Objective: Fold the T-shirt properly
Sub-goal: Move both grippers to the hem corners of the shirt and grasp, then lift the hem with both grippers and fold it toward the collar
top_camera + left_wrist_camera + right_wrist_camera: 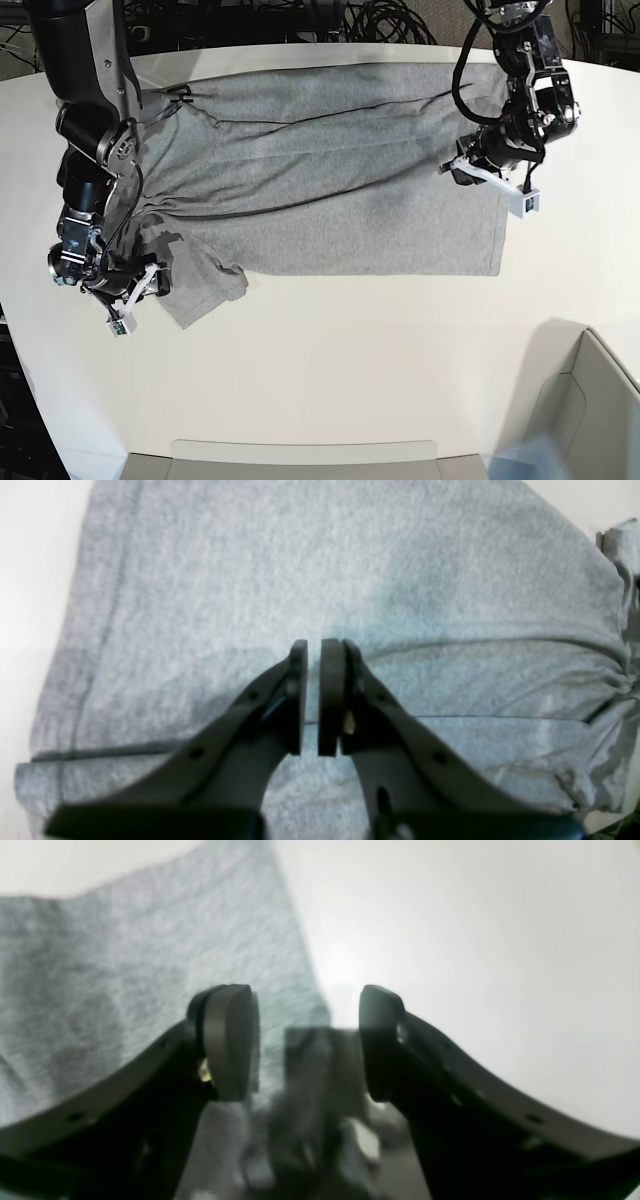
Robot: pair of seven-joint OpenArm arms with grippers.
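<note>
The light heather-grey T-shirt [320, 170] lies spread flat on the white table [350, 350], plain side up, with no lettering showing. One sleeve [195, 285] is bunched at the near left. My left gripper [455, 170] hovers over the shirt's right part near the hem. In the left wrist view its jaws [313, 647] stand almost together with nothing between them, over flat fabric [300, 555] with folds. My right gripper [158, 278] is at the bunched sleeve. In the right wrist view it [305, 992] is open, with blurred grey cloth [320, 1065] between the fingers and the shirt [125, 965] to their left.
A grey box corner [590, 410] stands at the near right. A pale tray edge [300, 460] runs along the front. Black cables [380, 20] lie behind the table's far edge. Bare table shows in front of the shirt and to its right.
</note>
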